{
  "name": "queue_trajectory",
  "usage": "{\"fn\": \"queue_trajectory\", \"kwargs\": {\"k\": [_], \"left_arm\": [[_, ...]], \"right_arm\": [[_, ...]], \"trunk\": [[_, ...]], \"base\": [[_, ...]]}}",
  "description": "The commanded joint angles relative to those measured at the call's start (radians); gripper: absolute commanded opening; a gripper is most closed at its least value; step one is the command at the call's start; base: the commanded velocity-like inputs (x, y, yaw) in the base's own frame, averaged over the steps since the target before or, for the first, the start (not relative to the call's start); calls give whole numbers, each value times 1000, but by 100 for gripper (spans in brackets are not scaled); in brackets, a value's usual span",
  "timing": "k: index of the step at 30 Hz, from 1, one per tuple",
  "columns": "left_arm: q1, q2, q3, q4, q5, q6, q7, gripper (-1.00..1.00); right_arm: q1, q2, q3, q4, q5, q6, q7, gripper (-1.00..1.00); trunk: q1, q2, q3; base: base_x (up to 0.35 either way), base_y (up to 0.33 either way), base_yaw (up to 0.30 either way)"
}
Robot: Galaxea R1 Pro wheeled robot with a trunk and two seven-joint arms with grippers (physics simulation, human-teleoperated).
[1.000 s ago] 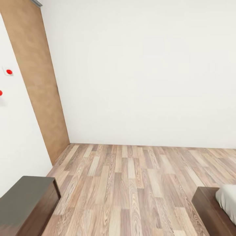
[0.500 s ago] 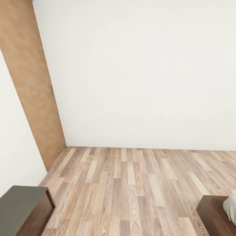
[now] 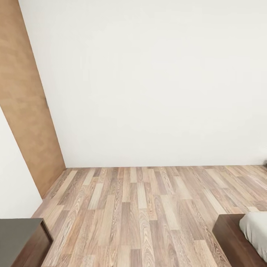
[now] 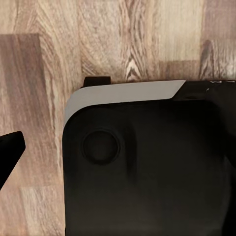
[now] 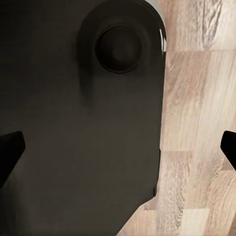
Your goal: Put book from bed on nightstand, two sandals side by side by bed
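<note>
We're looking at a bare off-white wall (image 3: 155, 81) and a stretch of wood-plank floor (image 3: 141, 207) in browns and tans. At the left, a tan wooden door (image 3: 26, 118) runs up the side wall. Down in the near left corner sits the end of a long dark cabinet (image 3: 22, 237) with a grey-brown top. Over on the near right, there's the corner of the bed (image 3: 237, 241), dark brown frame with a slice of off-white mattress on it.

From the left wrist, a black rounded robot base (image 4: 147, 172) with a pale grey edge hangs over the planks, and one dark fingertip of the left gripper (image 4: 10, 150) pokes in at the side; spread or closed, I can't tell. From the right wrist, the right gripper's dark fingertips (image 5: 11, 147) sit at opposite edges, spread wide apart with nothing between them.
</note>
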Motion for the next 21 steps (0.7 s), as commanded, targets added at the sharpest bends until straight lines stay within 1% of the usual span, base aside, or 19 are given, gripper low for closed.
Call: {"fn": "queue_trajectory", "kwargs": {"k": [1, 5, 12, 16, 18, 21], "left_arm": [[-1, 0, 0, 1, -1, -3, 0, 100], [-1, 0, 0, 1, -1, -3, 0, 100], [-1, -1, 0, 1, -1, -4, 0, 100], [-1, -1, 0, 1, -1, -5, 0, 100], [-1, -2, 0, 1, -1, -5, 0, 100], [-1, -2, 0, 1, -1, -5, 0, 100]], "right_arm": [[0, 0, -1, -1, 0, 0, -1, 100], [0, 0, -1, -1, 0, 0, -1, 100], [0, -1, -1, -1, 0, 0, -1, 100], [0, -1, -1, -1, 0, 0, -1, 100], [0, -1, -1, -1, 0, 1, -1, 100], [0, -1, -1, -1, 0, 1, -1, 100]], "trunk": [[0, -1, -1], [0, -1, -1], [0, -1, -1], [0, -1, -1], [0, -1, -1], [0, -1, -1]], "base": [[0, 0, -16], [74, 75, -6], [191, 187, -1], [127, 75, -5], [40, 22, -72], [12, 7, -208]]}}
